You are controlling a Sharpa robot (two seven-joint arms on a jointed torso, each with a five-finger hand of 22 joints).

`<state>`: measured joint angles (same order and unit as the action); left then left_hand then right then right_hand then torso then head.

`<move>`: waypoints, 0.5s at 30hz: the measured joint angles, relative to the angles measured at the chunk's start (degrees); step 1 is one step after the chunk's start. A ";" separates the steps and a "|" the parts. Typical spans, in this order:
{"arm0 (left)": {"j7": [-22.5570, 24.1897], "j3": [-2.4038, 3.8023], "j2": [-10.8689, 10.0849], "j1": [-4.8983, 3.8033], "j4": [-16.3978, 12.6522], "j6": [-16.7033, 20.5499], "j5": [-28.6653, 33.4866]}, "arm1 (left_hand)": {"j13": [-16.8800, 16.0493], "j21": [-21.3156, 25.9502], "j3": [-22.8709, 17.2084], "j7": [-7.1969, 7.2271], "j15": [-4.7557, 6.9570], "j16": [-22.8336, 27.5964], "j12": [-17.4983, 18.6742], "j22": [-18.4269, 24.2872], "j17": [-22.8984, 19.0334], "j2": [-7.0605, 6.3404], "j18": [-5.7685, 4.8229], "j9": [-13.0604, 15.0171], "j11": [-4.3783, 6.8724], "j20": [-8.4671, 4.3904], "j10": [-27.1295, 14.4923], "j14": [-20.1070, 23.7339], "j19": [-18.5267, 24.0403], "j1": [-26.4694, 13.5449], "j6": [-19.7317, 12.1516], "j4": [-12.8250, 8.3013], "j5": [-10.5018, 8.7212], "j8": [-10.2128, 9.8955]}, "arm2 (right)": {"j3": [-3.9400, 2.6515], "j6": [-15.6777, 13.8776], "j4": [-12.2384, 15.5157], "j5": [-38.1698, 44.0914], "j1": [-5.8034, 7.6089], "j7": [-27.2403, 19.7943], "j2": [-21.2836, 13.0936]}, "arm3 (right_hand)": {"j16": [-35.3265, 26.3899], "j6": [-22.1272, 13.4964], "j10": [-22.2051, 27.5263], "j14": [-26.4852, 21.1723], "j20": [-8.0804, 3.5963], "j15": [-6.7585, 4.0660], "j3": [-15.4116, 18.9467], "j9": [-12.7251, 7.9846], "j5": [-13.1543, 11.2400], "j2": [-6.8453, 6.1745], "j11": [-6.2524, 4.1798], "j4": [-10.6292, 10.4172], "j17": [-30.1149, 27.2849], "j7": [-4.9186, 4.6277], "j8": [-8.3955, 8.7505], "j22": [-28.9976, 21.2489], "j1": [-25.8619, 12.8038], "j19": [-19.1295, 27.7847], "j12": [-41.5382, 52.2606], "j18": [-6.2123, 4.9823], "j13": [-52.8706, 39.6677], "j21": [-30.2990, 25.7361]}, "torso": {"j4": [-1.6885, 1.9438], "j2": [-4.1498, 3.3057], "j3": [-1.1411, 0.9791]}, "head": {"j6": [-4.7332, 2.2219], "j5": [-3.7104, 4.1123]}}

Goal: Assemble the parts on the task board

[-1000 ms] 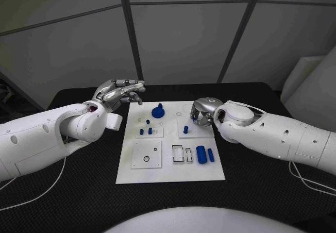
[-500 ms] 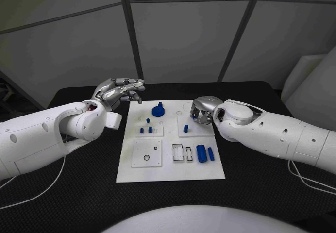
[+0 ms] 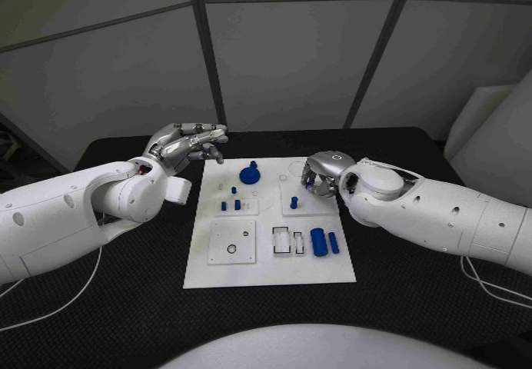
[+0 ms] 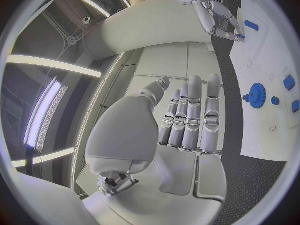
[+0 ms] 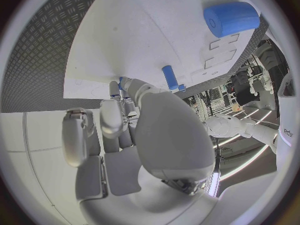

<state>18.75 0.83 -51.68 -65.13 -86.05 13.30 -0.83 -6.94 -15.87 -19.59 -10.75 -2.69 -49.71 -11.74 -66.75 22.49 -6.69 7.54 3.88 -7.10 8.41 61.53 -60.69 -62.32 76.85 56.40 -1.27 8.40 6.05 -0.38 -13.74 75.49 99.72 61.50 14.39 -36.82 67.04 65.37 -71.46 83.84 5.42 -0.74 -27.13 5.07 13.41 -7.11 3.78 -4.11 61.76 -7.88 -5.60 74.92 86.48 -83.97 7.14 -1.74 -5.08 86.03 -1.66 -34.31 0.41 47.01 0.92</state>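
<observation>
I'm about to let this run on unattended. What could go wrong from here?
The right hand hovers low over the board's far right corner; a careless sweep might knock the upright peg beside it. The cylinder lies loose on its side and might roll if the board is nudged. The left hand is high over the board's far left corner, so its reach to the gear crosses no pegs.

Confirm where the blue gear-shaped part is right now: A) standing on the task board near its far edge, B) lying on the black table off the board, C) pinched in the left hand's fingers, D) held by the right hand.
A: the blue gear-shaped part stands on the white task board near its far edge, between the left hand and right hand, touched by neither.
</observation>
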 measured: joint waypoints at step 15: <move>-0.03 0.00 0.04 0.00 0.37 -0.03 0.02 | 0.00 0.00 0.00 0.00 -0.18 0.00 0.00 0.00 -0.04 0.00 0.00 0.00 0.00 0.00 0.00 0.18 0.00 0.00 0.00 0.00 0.00 0.00 | -0.08 -5.78 6.36 0.38 0.01 0.23 -4.00 | 0.00 0.03 0.00 0.00 0.00 0.00 -0.50 0.03 0.35 -0.01 0.00 0.50 -0.07 -0.04 0.08 -0.01 0.00 0.00 -0.01 -0.01 -0.08 0.69 | 0.04 0.07 0.01 | -0.14 -0.20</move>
<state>18.71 0.83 -51.64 -65.13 -85.68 13.28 -0.81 -6.94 -15.87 -19.59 -10.75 -2.87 -49.71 -11.74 -66.76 22.45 -6.69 7.54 3.88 -7.10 8.41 61.53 -60.51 -62.32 76.85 56.40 -1.27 8.40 6.05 -0.46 -19.52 81.86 100.09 61.51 14.62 -40.82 67.04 65.41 -71.47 83.84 5.42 -0.74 -27.63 5.10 13.76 -7.12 3.78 -3.61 61.69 -7.92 -5.52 74.92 86.49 -83.97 7.13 -1.74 -5.16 86.73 -1.62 -34.24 0.42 46.87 0.72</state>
